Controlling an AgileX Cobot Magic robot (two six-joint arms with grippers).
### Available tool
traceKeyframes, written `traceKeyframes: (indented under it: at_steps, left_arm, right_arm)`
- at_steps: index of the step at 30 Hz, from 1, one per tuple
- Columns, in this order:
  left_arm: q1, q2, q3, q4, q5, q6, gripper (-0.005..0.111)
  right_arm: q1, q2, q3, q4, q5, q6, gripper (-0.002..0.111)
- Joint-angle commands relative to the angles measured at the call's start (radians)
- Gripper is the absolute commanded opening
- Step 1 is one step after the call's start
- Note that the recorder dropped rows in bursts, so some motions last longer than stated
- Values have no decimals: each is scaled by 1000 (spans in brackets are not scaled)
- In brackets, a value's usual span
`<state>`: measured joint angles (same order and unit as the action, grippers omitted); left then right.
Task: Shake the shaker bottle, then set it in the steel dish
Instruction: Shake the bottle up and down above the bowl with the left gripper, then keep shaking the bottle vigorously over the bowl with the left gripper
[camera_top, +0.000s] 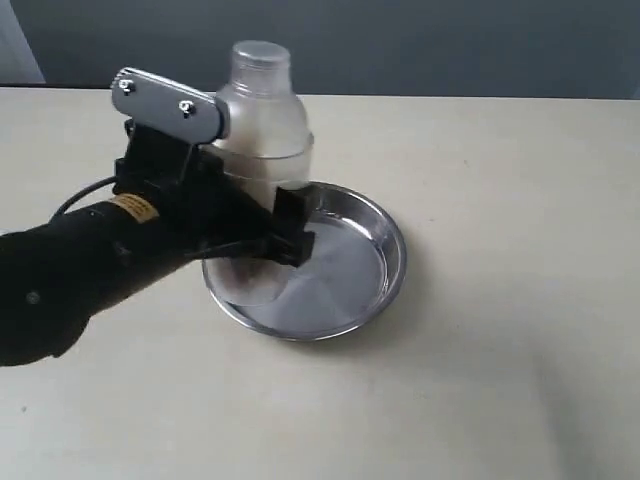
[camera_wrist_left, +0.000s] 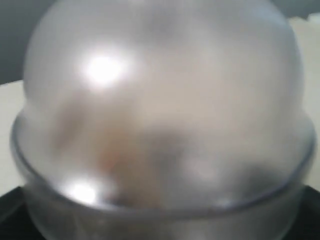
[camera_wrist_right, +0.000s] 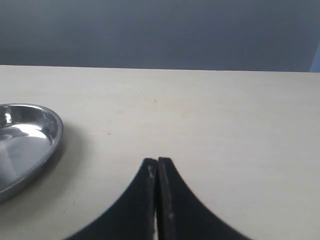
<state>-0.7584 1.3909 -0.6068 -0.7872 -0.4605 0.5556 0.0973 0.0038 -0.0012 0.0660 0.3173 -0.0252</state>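
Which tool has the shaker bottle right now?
The left tool, clamped around the shaker bottle at the steel dish; the right tool is shut and empty.

My left tool (camera_top: 268, 222) clamps the frosted clear plastic shaker bottle (camera_top: 262, 120) upright over the round shiny steel dish (camera_top: 396, 262) on the beige table (camera_top: 500, 380).

**Table and backdrop**

You have a pale beige table (camera_top: 500, 330) filling most of the exterior view, matte and plain. On it sits a tiny dark speck (camera_top: 465, 166) (the right wrist view shows a few more). Beyond the table's far edge stands a dull grey-blue wall (camera_top: 450, 45), with a paler strip (camera_top: 18, 45) above the table's far left corner.
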Motion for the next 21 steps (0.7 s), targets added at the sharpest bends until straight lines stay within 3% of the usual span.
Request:
traceKeyframes:
  at_steps: [1,5,6,9,11,14,16,18,21]
  left_arm:
    - [-21,-145,-131,229,-45,3,0]
    - [17,-20,-19,23,-46,-42,0]
    - [17,-13,-25,36,-66,-81,0]
    - [-4,-113,-113,339,-131,-186,0]
    - [-4,-161,-161,431,-72,-189,0]
    - [31,-95,-79,283,31,-159,0]
    - [39,-7,-28,155,-13,-199,0]
    - [21,-28,-50,230,-76,-261,0]
    - [-13,-121,-121,463,-157,-269,0]
  right_arm:
    - [4,-4,1,-1,-12,-1,-1]
    - [4,-4,1,-1,-12,-1,-1]
    - [4,-4,1,-1,-12,-1,-1]
    - [4,-4,1,-1,-12,-1,-1]
    - [4,-4,1,-1,-12,-1,-1]
    - [4,-4,1,-1,-12,-1,-1]
    - [4,-4,1,-1,-12,-1,-1]
    - [4,-4,1,-1,-12,-1,-1]
    - [4,-4,1,-1,-12,-1,-1]
